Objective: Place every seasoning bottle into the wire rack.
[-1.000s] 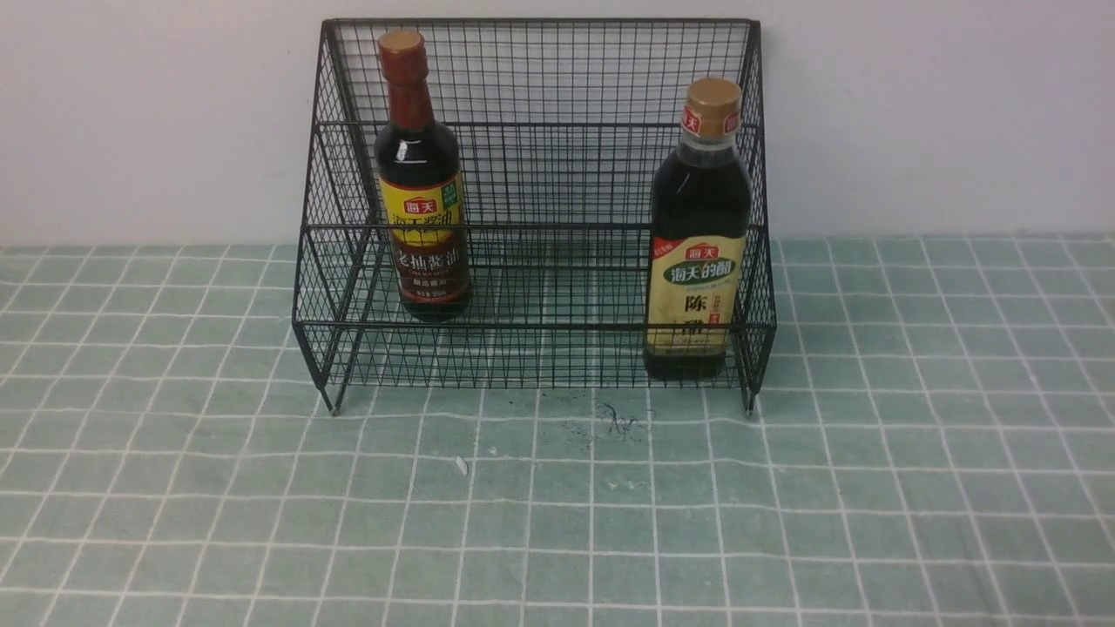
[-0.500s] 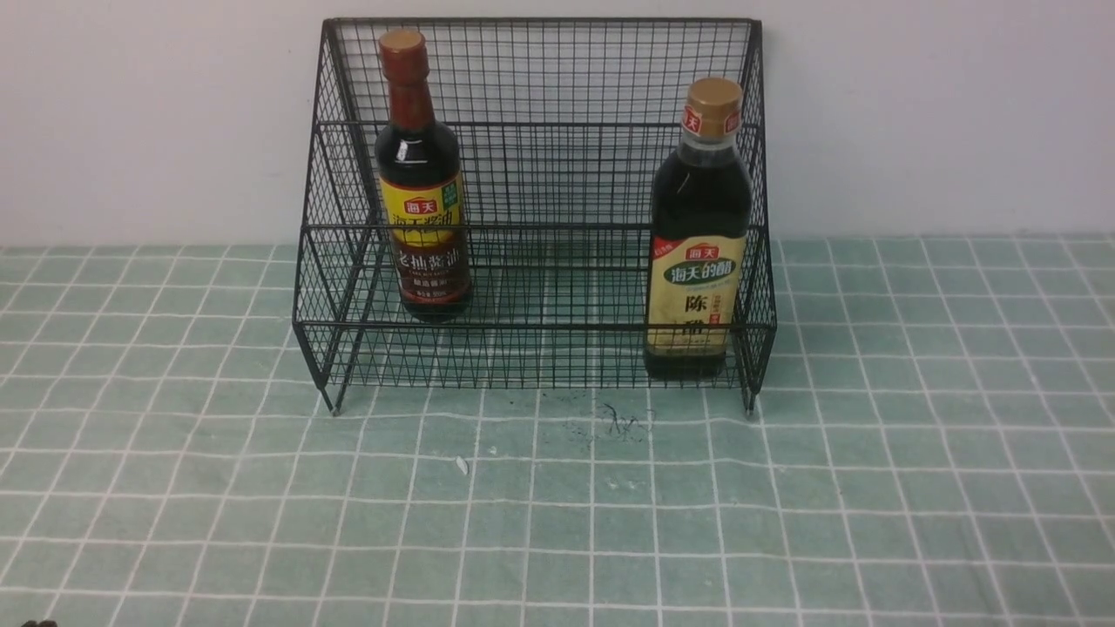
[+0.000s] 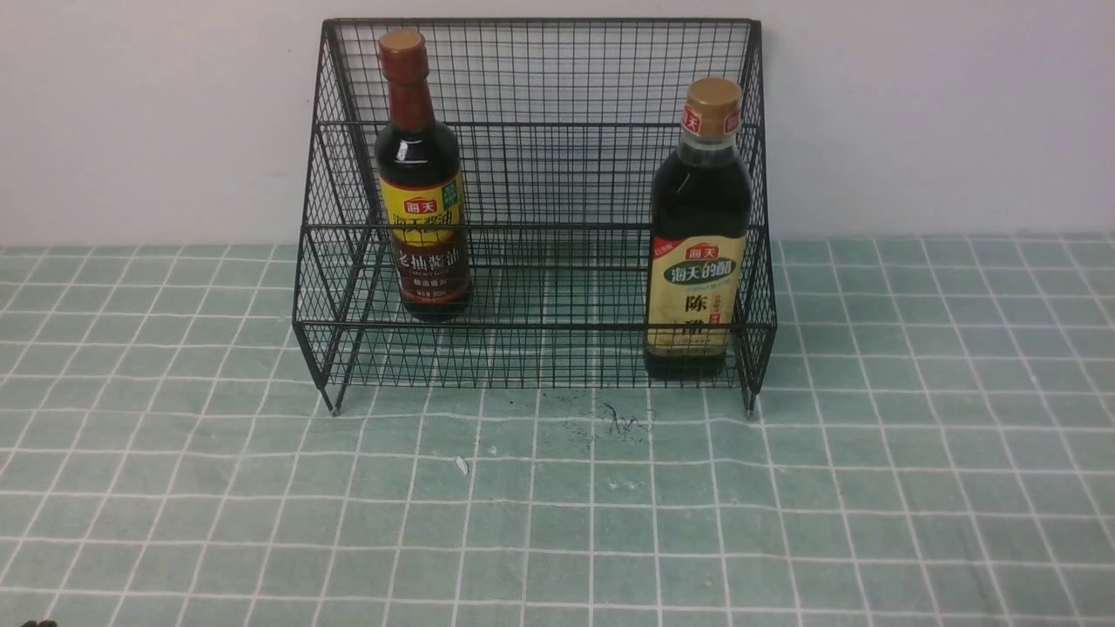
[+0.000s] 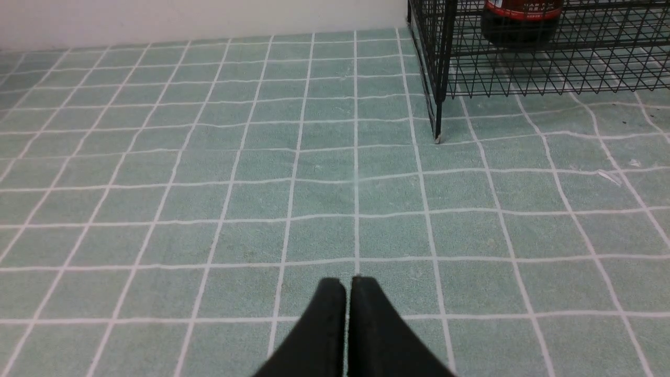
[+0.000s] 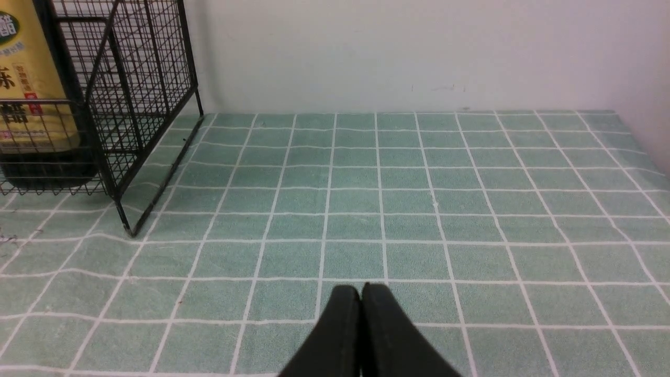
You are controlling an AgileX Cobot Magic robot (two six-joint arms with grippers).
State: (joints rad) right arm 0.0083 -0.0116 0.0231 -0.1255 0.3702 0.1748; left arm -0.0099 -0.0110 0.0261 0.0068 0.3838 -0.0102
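Note:
The black wire rack point(image 3: 540, 174) stands against the back wall. The slim red-capped bottle point(image 3: 421, 183) stands upright on the rack's upper tier at the left. The broader tan-capped bottle point(image 3: 697, 235) stands upright on the lower tier at the right. The slim bottle's base shows in the left wrist view point(image 4: 521, 26), and the broad bottle's label in the right wrist view point(image 5: 31, 89). My left gripper point(image 4: 348, 283) is shut and empty over the cloth, well short of the rack's left corner point(image 4: 437, 78). My right gripper point(image 5: 361, 289) is shut and empty, to the right of the rack point(image 5: 141, 104).
A green checked cloth point(image 3: 557, 505) covers the table. A dark scribble mark point(image 3: 618, 422) and a small white scrap point(image 3: 461, 465) lie in front of the rack. A white wall rises right behind the rack. A dark speck of the left arm point(image 3: 35, 623) shows at the bottom left corner.
A dark tip of the left arm has come into the bottom left corner of the front view since a second ago. The bottles and rack have not moved.

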